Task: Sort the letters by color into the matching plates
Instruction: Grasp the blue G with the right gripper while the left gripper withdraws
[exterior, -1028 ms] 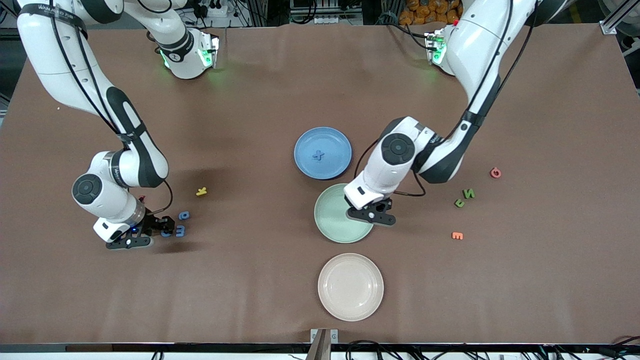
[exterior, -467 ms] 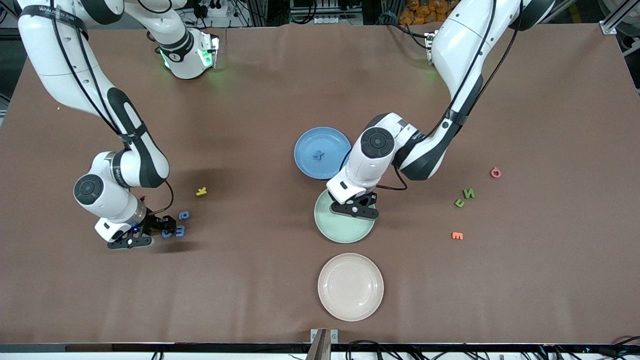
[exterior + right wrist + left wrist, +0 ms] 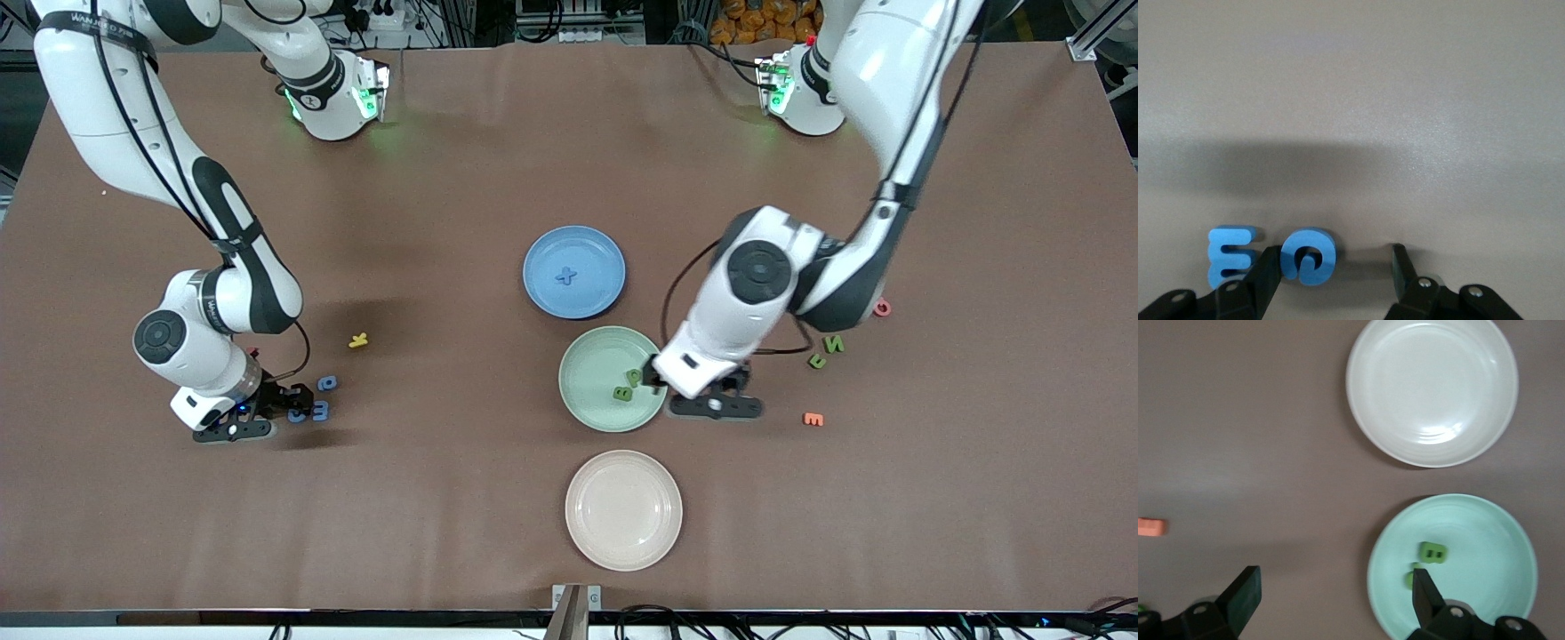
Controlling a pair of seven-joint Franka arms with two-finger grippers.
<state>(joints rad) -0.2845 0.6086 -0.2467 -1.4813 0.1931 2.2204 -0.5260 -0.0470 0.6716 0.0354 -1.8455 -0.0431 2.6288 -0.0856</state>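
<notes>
The mint green plate (image 3: 594, 402) (image 3: 1491, 600) holds a green letter B (image 3: 624, 391) (image 3: 1432, 552) and a second green letter (image 3: 635, 377) (image 3: 1411, 578). My left gripper (image 3: 702, 396) (image 3: 1336, 590) stands open and empty over that plate's rim toward the left arm's end. The blue plate (image 3: 596, 253) holds a blue letter (image 3: 566, 276). My right gripper (image 3: 289, 404) (image 3: 1335, 267) is low on the table and open. A blue G (image 3: 296, 414) (image 3: 1308, 257) lies between its fingers, against one. A blue E (image 3: 319, 410) (image 3: 1231, 257) lies beside it.
Another blue letter (image 3: 327, 383) and a yellow one (image 3: 358, 340) lie near the right gripper. Green letters (image 3: 834, 343) (image 3: 816, 361), an orange E (image 3: 813, 419) (image 3: 1151, 527) and a red letter (image 3: 881, 308) lie toward the left arm's end. A cream plate (image 3: 623, 542) (image 3: 1432, 360) sits nearest the camera.
My left gripper opened and swung off the green plate toward the left arm's end. Green letters now lie in that plate. The right arm has barely moved.
</notes>
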